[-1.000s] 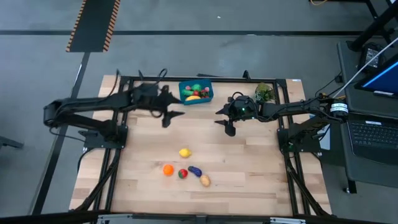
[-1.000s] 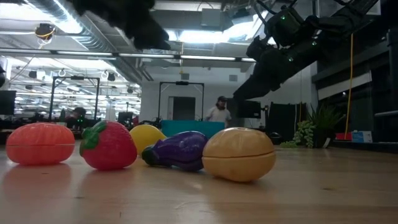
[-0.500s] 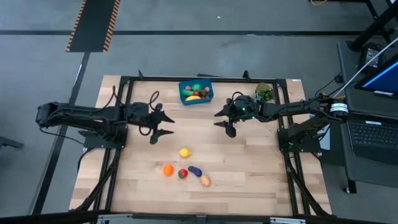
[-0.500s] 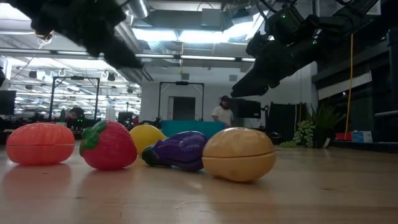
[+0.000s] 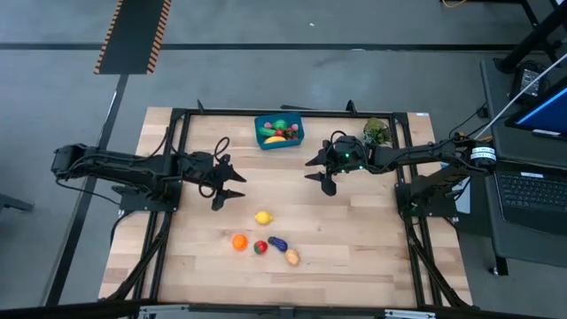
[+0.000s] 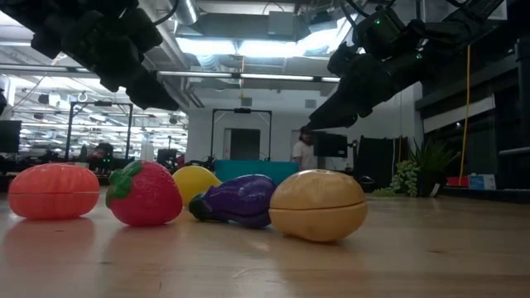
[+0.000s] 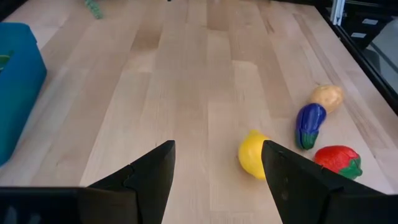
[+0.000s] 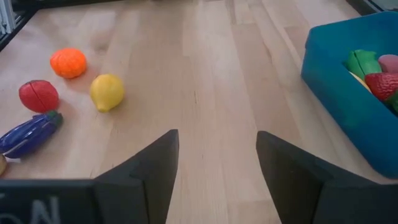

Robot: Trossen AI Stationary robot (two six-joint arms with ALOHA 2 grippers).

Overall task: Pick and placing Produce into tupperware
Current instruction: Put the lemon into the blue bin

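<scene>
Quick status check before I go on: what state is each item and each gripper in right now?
Left gripper: open, empty, above the table near the lemon.
Right gripper: open, empty, above the table by the tupperware.
Tupperware: upright, partly filled with produce.
Lemon: loose on the table.
Orange: loose on the table.
Strawberry: loose on the table.
Eggplant: lying on its side.
Potato: loose on the table.

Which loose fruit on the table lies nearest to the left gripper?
The lemon. It lies alone, closest to the open left gripper, while the orange, strawberry, eggplant and potato lie farther off.
</scene>
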